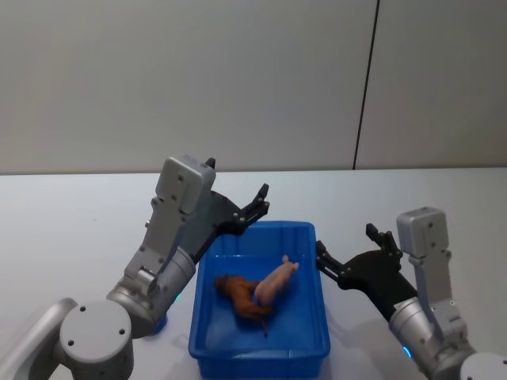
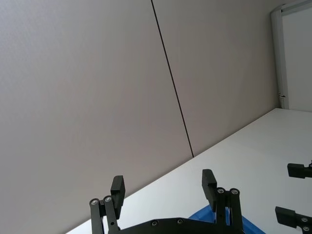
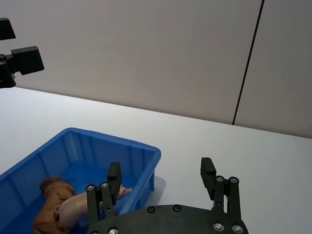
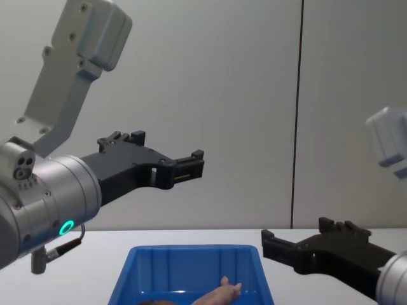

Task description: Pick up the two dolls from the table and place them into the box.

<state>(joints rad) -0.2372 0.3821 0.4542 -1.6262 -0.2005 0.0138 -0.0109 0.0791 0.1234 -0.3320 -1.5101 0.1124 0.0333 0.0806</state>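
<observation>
Both dolls lie inside the blue box [image 1: 261, 358] on the white table [image 1: 71, 214]. The reddish-brown shaggy doll [image 1: 238, 294] rests on the box floor, and the pale pink doll [image 1: 277, 281] leans across it. The right wrist view shows them too: brown doll [image 3: 48, 207], pink doll [image 3: 73, 207], box [image 3: 141, 148]. My left gripper [image 1: 239, 182] hangs open and empty above the box's far left corner. To the right of the box, just off its rim, my right gripper [image 1: 345, 242] is open and empty.
Bare white tabletop surrounds the box on all sides. A grey panelled wall with a dark vertical seam [image 1: 364, 87] stands behind the table. The left wrist view catches the right gripper's fingers [image 2: 298, 170] at its edge.
</observation>
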